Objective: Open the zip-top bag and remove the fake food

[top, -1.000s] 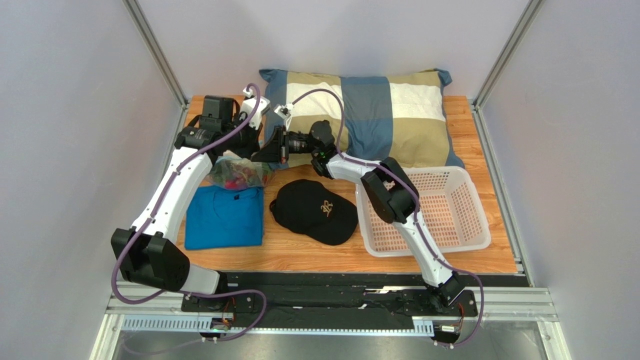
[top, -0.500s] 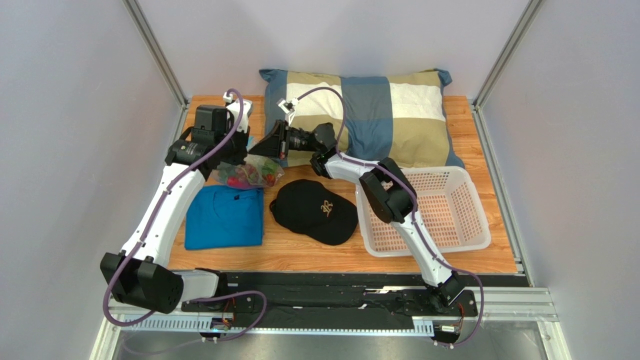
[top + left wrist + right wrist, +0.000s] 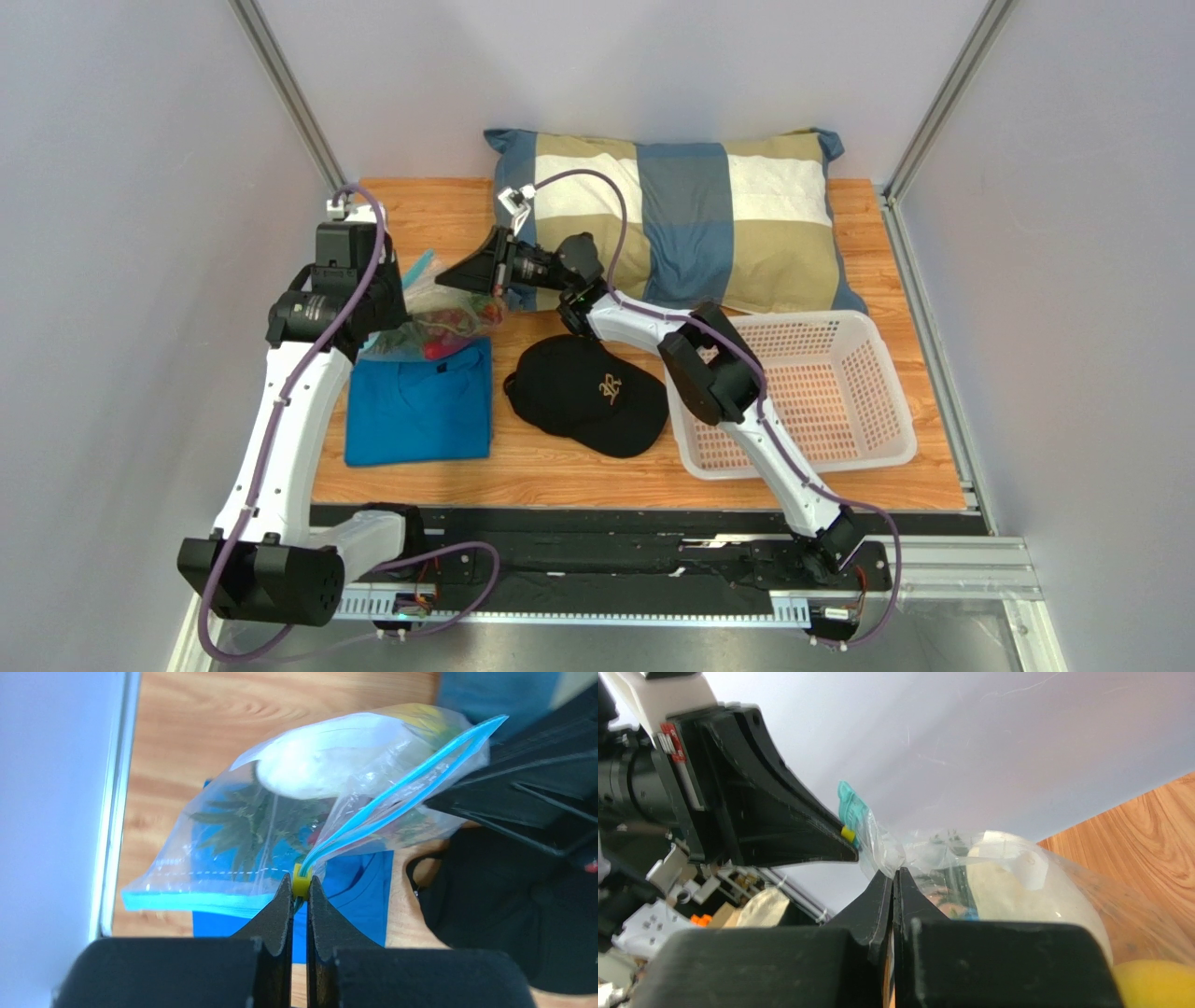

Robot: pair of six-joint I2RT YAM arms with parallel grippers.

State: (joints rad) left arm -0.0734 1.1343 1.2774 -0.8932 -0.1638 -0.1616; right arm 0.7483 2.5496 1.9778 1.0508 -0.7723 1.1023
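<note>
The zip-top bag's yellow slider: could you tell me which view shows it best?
Left wrist view: the yellow slider of the zip-top bag sits centred and sharp, pinched in the left pincer. The right wrist view shows only a small yellow speck; from the top external view it cannot be made out.

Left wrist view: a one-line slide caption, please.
Left gripper pinching the yellow slider of the zip-top bag, zip strip partly parted, fake food inside.

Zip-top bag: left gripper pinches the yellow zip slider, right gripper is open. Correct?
No. The right gripper is shut on the zip-top bag's clear film near the mouth; the right wrist view shows it. The left gripper does pinch the yellow zip slider.
</note>
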